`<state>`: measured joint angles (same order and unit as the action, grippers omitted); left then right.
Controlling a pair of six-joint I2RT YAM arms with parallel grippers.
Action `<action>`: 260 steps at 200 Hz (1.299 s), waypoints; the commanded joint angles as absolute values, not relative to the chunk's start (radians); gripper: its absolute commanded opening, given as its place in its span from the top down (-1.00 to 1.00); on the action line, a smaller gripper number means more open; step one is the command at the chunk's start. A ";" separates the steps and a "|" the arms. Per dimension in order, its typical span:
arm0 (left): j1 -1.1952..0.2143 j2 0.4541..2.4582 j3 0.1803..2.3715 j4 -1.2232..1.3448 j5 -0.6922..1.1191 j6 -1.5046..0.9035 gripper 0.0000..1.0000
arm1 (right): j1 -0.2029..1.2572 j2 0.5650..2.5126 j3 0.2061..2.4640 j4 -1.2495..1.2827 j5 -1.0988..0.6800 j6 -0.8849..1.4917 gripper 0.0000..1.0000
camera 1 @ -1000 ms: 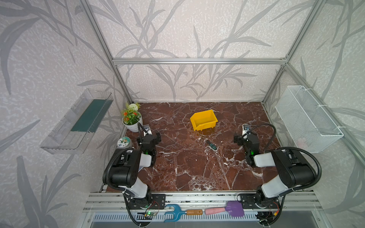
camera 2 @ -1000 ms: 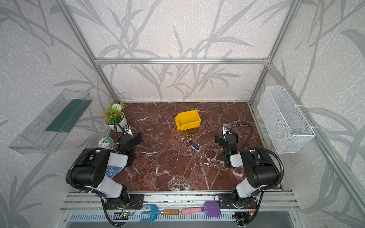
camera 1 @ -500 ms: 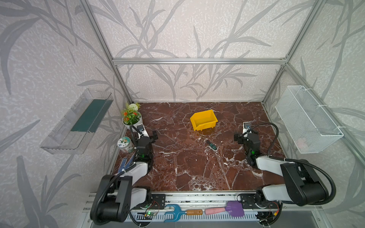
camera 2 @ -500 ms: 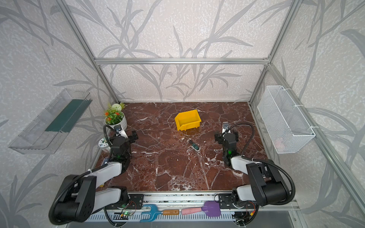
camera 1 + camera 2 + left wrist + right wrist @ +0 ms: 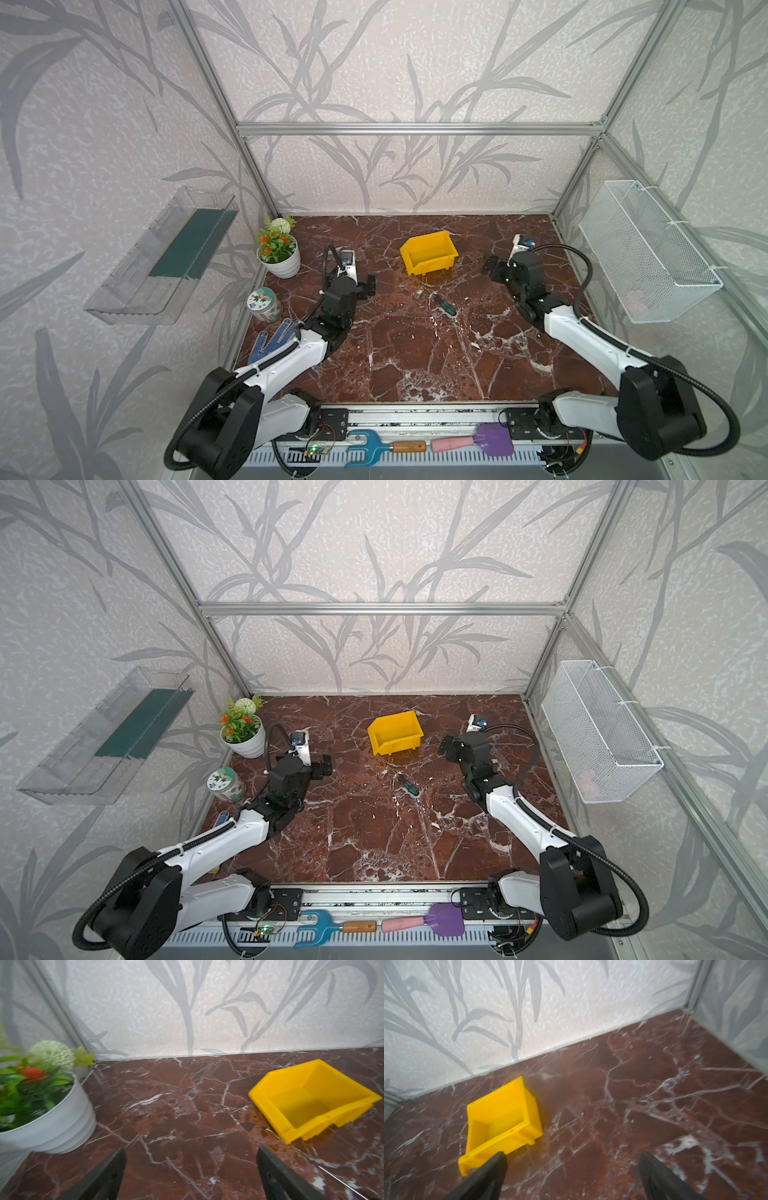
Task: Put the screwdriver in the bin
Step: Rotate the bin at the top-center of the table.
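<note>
Moved: both arms have unfolded forward; the stubby dark green-and-black screwdriver (image 5: 444, 304) and the bright yellow plastic bin (image 5: 432, 266) have stayed put.
Left gripper (image 5: 191, 1151): jaws apart, empty.
Right gripper (image 5: 573, 1155): jaws apart, empty.
Screwdriver: flat on the red marble tabletop (image 5: 415, 353), to the right gripper's left and behind its fingertips, clear of the bin.
Axis: diagonal, with the shaft toward the bin and the handle toward the right arm.
Nearer arm: likely the right.
</note>
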<state>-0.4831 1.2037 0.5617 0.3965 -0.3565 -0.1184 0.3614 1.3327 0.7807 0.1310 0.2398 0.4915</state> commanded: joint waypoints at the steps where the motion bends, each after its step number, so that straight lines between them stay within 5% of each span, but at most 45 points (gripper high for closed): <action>1: -0.515 1.246 0.662 0.098 -0.266 -0.234 -0.98 | 0.473 1.446 0.878 -0.125 0.279 0.632 -0.95; 43: -0.518 1.262 0.714 -0.116 -0.134 -0.567 -0.99 | 0.583 1.700 1.119 -0.199 0.178 0.757 -0.66; 80: -0.521 1.198 0.679 -0.161 -0.097 -0.581 -0.99 | 0.604 1.870 1.275 -0.243 0.157 0.838 -0.50; 135: -0.528 1.098 0.638 -0.157 -0.276 -0.598 -0.99 | 0.604 1.955 1.364 -0.253 0.212 0.916 -0.50; 260: -0.556 1.220 0.786 -0.228 -0.264 -0.542 -0.99 | 0.604 2.009 1.445 -0.187 0.315 0.878 -0.51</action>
